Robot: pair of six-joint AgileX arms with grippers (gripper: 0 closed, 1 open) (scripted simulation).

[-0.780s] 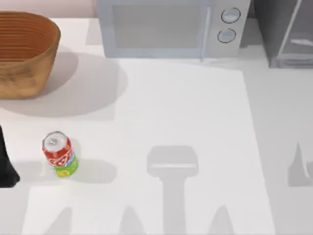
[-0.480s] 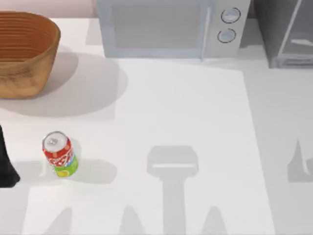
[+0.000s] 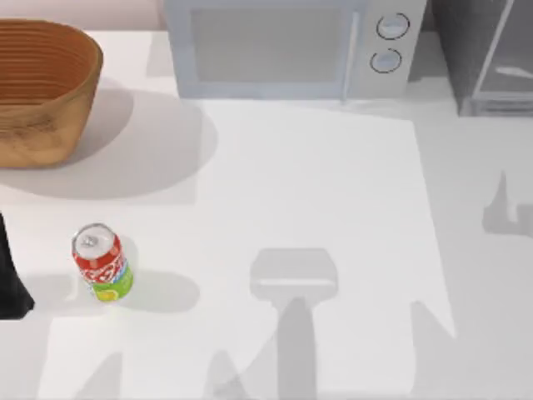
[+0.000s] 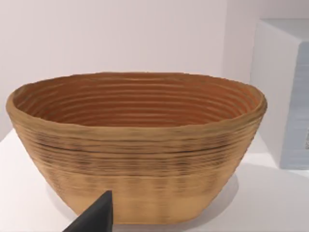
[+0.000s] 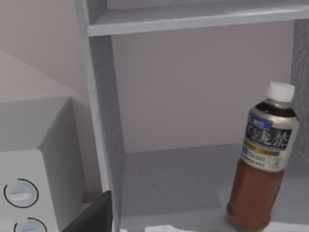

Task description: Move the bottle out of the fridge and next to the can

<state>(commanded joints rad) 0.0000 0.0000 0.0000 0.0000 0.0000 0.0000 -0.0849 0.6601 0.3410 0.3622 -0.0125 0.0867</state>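
The small clear plastic bottle of dark brown liquid [image 5: 262,161] stands upright on the lower shelf of the dark grey fridge [image 5: 203,121], door open. Whether either hand is open I cannot tell. A high grasp could tip it. The short red can [image 3: 102,262] waits well apart on the worktop [image 3: 316,192].

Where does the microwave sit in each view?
Top view: microwave at the back edge, between basket and fridge.
Left wrist view: its side wall, just past the basket.
Right wrist view: its knob corner, against the fridge frame.
Shared landmark: the knobs, top and right wrist.
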